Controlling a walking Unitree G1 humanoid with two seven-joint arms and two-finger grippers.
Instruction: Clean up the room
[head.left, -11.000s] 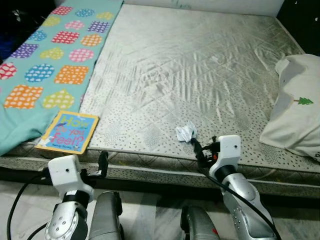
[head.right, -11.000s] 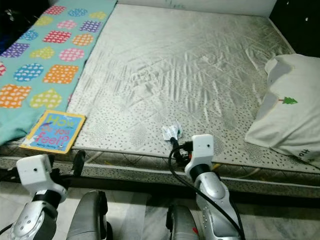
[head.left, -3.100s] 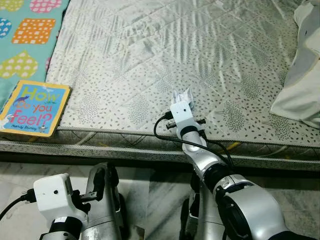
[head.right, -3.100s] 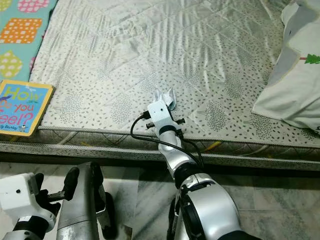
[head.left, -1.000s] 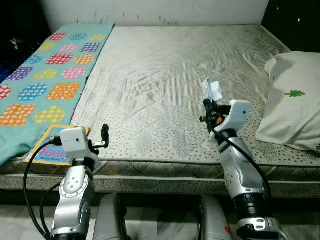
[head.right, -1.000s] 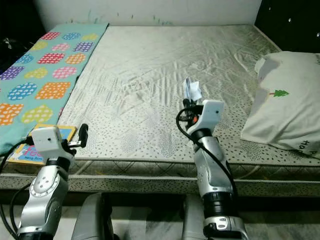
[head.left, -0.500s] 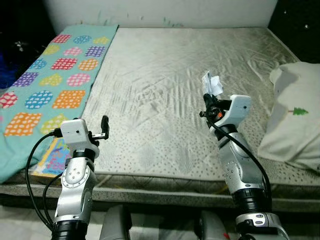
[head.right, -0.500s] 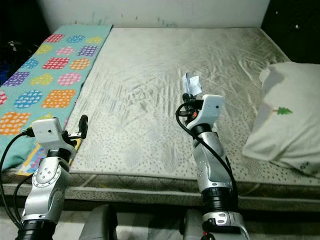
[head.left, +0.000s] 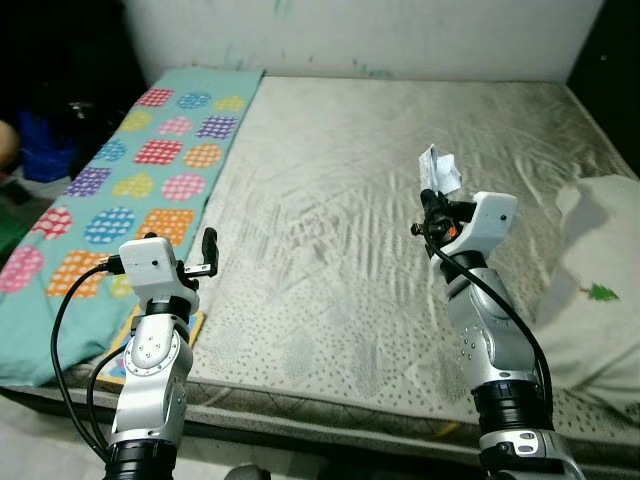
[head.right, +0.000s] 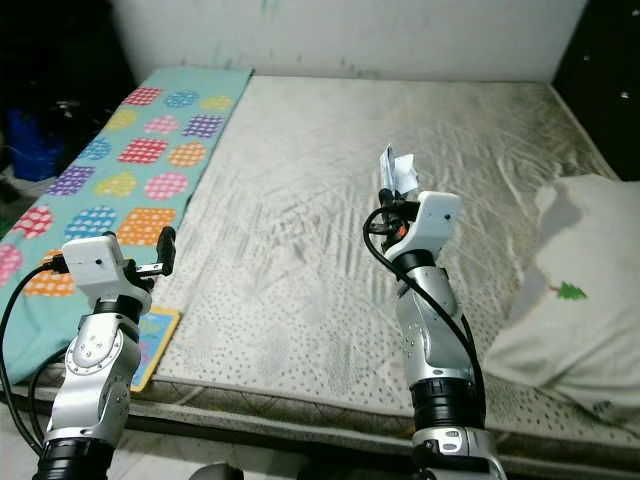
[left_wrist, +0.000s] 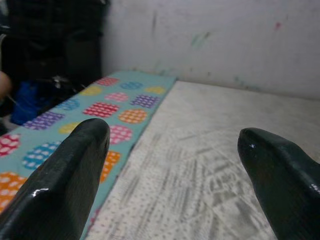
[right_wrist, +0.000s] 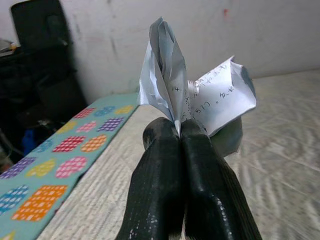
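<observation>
Far to the left, spread along the mattress (head.left: 330, 230) edge: a teal blanket (head.left: 130, 180) patterned with coloured dotted shapes. Beside it, at the near corner and partly hidden behind the left arm, lay a children's book (head.right: 152, 342), flat, one edge lying just over the blanket's hem.

Raised in front of that corner: the left gripper (left_wrist: 172, 165), held above the mattress border, holding nothing. Fingers (left_wrist: 65, 175) spread wide, with the blanket and bare mattress visible between them in the left wrist view.

Across the middle: grey quilted mattress, wrinkled, with a speckled band along the near side and a pale scuffed wall (head.left: 400, 35) behind the head end.

Right of centre, lifted well clear of the mattress surface: the right gripper (right_wrist: 181, 131), forearm upright, fingertips (right_wrist: 160, 137) pressed tightly together. Pinched between them: a crumpled piece of paper (right_wrist: 200, 95), white with small handwritten marks, fanning upward out of the tips. Seen from the head camera as a small white scrap (head.left: 438, 168) standing above the black fingers, touching nothing but the gripper.

Far right, resting on the mattress near its edge: a white pillow (head.left: 600, 300) with a small green tree print, well apart from the raised gripper.
</observation>
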